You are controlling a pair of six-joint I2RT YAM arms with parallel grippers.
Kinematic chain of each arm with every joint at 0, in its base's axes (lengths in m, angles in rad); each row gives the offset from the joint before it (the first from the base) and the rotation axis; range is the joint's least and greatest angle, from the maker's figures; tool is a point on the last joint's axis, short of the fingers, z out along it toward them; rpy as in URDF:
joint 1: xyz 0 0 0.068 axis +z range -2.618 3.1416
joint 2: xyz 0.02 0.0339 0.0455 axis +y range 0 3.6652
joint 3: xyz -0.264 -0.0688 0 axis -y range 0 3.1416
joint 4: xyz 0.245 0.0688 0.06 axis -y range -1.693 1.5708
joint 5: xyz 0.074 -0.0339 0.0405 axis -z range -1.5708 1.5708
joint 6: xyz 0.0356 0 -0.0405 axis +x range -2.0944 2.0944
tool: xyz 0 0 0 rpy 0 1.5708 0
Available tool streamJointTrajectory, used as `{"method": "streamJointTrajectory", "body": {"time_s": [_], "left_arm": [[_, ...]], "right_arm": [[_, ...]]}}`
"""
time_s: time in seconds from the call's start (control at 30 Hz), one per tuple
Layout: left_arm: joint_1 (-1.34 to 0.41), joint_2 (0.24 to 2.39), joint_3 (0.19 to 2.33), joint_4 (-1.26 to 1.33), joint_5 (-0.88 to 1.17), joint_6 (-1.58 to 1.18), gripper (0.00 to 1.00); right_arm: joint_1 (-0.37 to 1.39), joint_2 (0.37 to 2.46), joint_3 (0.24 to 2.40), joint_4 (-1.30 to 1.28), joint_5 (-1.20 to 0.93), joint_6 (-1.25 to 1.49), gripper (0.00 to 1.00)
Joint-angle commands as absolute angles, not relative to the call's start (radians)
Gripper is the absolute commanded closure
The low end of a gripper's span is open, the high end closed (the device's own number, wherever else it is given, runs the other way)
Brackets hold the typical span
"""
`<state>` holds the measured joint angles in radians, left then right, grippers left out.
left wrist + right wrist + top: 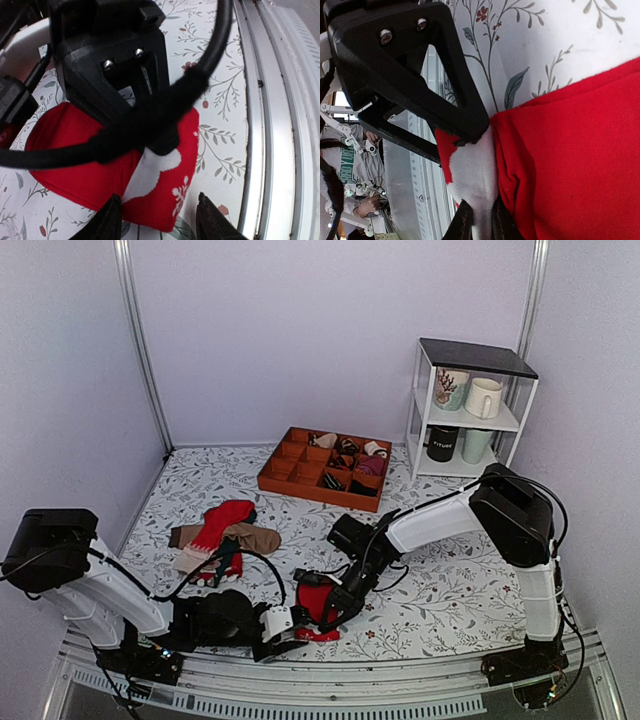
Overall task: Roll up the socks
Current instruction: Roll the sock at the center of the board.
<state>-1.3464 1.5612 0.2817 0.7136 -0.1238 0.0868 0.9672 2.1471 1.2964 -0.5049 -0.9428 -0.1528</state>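
Pinching the white patch of the socks (580, 165), the right gripper (481, 226) is clamping its fingertips on the fabric, a grip its own wrist view is showing. The left wrist view is showing the left gripper (159, 222) spread apart, straddling the red bundle's end. The socks are lying mid near edge on the flowered desk cloth (450, 590), with pale walls (300, 330) enclosing it.

The right gripper (165, 144) and a black cable (150, 117) hide the middle of the socks (75, 170), perhaps the fold too.
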Motion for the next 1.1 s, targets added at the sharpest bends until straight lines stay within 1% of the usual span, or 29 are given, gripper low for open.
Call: {"method": "streamJointTrajectory", "body": {"time_s": [0.0,0.1,0.17,0.43,0.47,0.5,0.57,0.63,0.7,0.77,0.9,1.07], "left_arm": [[-1.359,1.596,0.316,0.751,-0.098,0.106,0.51],[-1.36,1.619,0.324,0.76,-0.09,0.107,0.53],[-1.359,1.636,0.335,0.76,-0.085,0.109,0.58],[-1.35,1.68,0.355,0.723,-0.079,0.059,0.9],[-1.346,1.681,0.351,0.723,-0.07,0.049,0.93],[-1.342,1.684,0.347,0.722,-0.055,0.037,0.99],[-1.337,1.687,0.336,0.725,-0.057,0.005,1.0],[-1.327,1.69,0.322,0.73,-0.045,-0.04,1.0],[-1.31,1.688,0.306,0.731,-0.031,-0.09,1.0],[-1.287,1.687,0.286,0.741,0.009,-0.141,1.0],[-1.247,1.696,0.259,0.745,0.091,-0.238,1.0],[-1.213,1.74,0.256,0.736,0.22,-0.339,1.0]], "right_arm": [[0.961,2.242,1.275,-0.636,-0.758,-0.137,0.86],[0.96,2.241,1.279,-0.638,-0.758,-0.136,0.86],[0.962,2.245,1.279,-0.638,-0.757,-0.135,0.86],[0.962,2.238,1.278,-0.636,-0.772,-0.136,0.86],[0.962,2.234,1.277,-0.633,-0.778,-0.137,0.86],[0.962,2.229,1.276,-0.629,-0.78,-0.139,0.86],[0.963,2.217,1.275,-0.615,-0.781,-0.136,0.85],[0.961,2.193,1.27,-0.592,-0.773,-0.132,0.8],[0.962,2.133,1.256,-0.538,-0.748,-0.127,0.73],[0.962,2.042,1.196,-0.455,-0.719,-0.121,0.65],[0.961,1.815,1.057,-0.214,-0.642,-0.104,0.56],[0.978,1.603,0.797,0.171,-0.56,-0.12,0.53]]}}
